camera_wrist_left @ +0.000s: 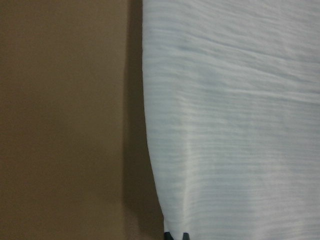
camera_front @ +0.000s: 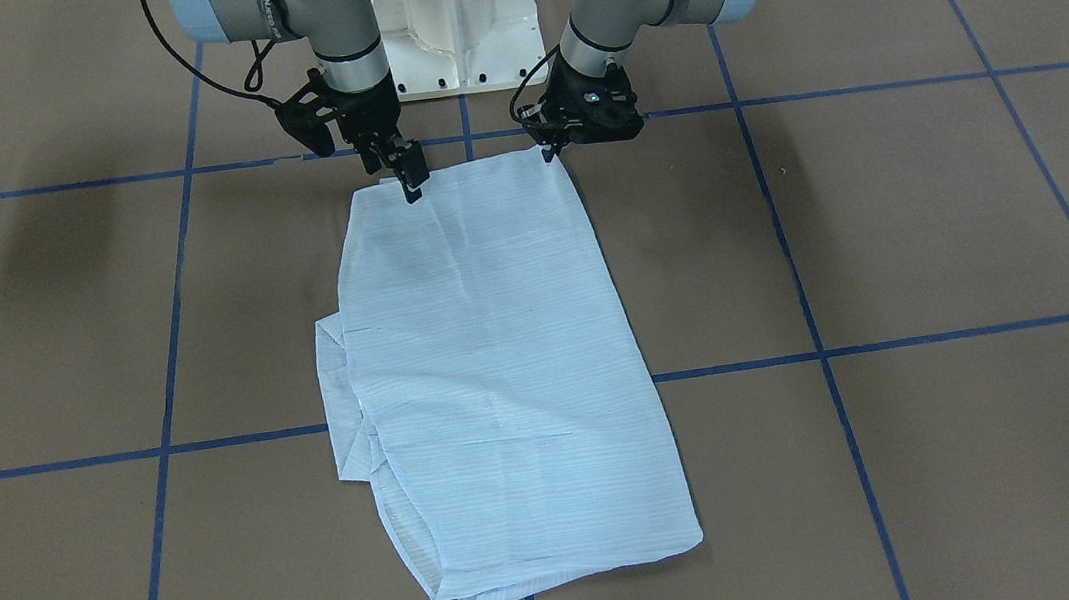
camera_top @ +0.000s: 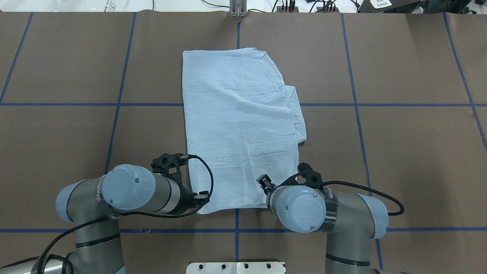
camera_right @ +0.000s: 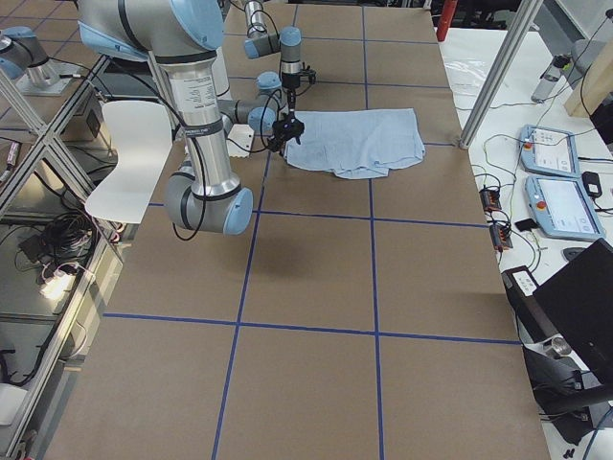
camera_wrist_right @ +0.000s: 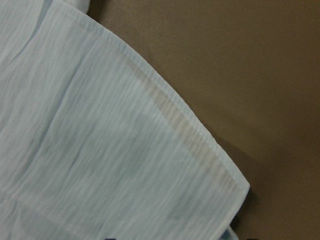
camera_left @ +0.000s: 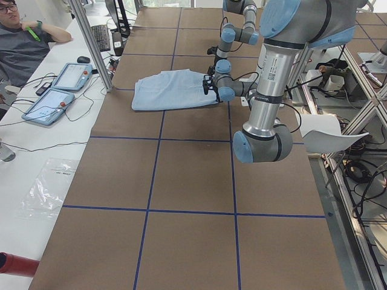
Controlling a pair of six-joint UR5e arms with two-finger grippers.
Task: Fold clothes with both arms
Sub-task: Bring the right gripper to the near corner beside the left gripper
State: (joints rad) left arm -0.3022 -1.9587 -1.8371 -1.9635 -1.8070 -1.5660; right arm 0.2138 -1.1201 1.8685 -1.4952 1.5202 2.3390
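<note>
Pedestal base near folded shirt's end, tablets well aside.

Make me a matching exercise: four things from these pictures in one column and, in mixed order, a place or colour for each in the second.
1 shirt
2 left end effector
3 right end effector
4 pedestal base

a white, at the table's edge
b at the shirt's corner on the robot's left
c pale blue, lying folded
d at the shirt's near edge on the robot's right

Pairs: 1-c, 2-b, 3-d, 4-a
</note>
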